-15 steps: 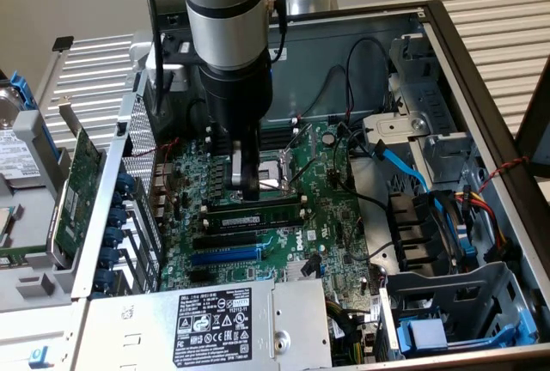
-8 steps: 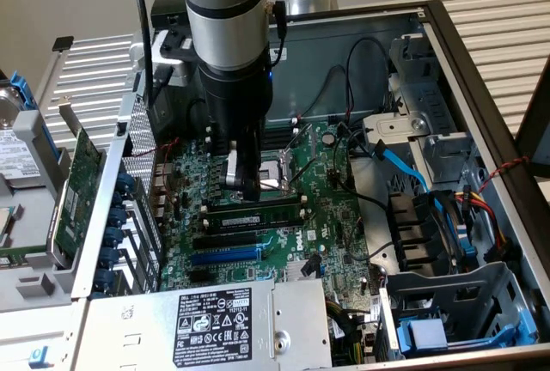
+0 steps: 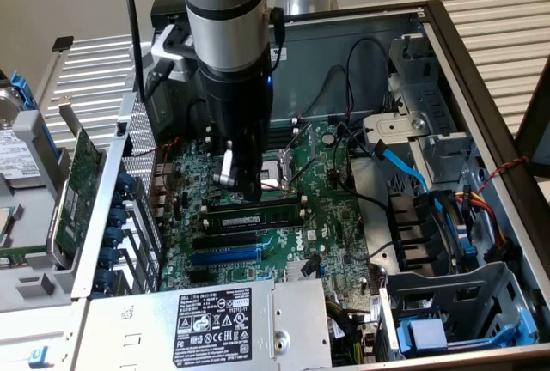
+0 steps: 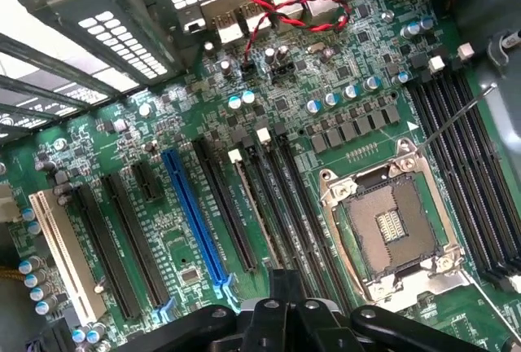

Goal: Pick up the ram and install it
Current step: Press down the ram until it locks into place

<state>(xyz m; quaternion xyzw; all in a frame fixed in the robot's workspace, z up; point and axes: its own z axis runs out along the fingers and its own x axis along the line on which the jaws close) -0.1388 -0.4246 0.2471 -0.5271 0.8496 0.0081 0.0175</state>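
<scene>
Open computer case (image 3: 481, 70) lay on slatted surface. We saw ram (image 3: 258, 213) seated in slot at frame centre, hand (image 3: 243, 184) closed empty just above it; install looked near complete.

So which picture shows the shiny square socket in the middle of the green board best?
The wrist view. There the socket lies bare, with its metal frame and the pale patch of contacts inside easy to see. In the exterior view the socket is partly hidden behind the gripper, so just a silvery bit peeks out.
</scene>
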